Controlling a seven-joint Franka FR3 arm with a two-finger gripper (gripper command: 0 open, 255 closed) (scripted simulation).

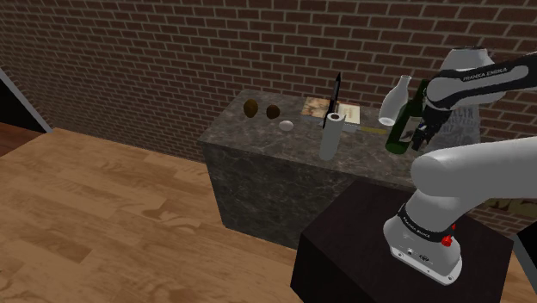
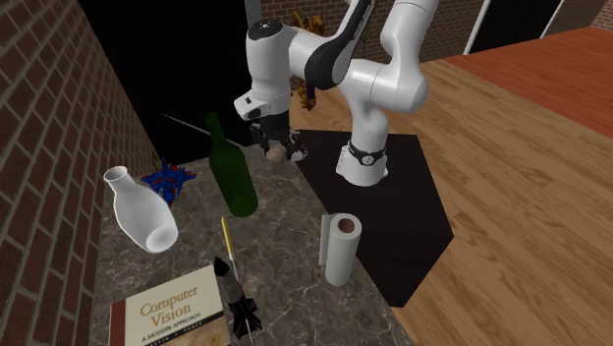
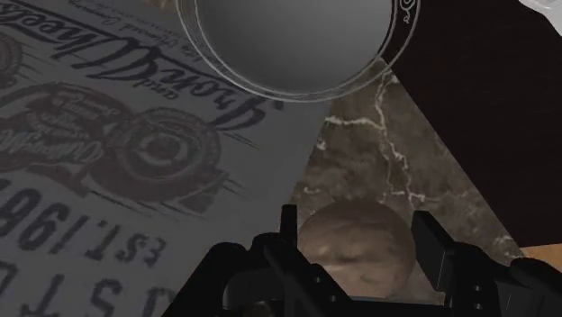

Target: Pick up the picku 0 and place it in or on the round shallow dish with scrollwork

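Note:
A round, mottled brown lump [image 3: 354, 250] sits between the two black fingers of my gripper [image 3: 358, 236], which is shut on it. In the second exterior view the gripper [image 2: 278, 145] hangs with the lump [image 2: 279, 153] at its tips, past the green bottle. The round shallow dish [image 3: 297, 95] has a grey middle and a clear rim with scrollwork. It lies ahead of the fingers on a grey printed cloth [image 3: 117, 153]. In the shoulder view the gripper [image 1: 421, 136] is just right of the green bottle [image 1: 403, 127].
On the dark marble counter [image 1: 258, 151] stand a white vase [image 1: 396, 99], a paper towel roll [image 1: 331, 135], a book [image 1: 325, 110], a black rocket-shaped thing [image 1: 336, 93], two brown lumps [image 1: 250, 108] and a small white one [image 1: 286, 126]. The black stand [image 1: 361, 250] adjoins the counter.

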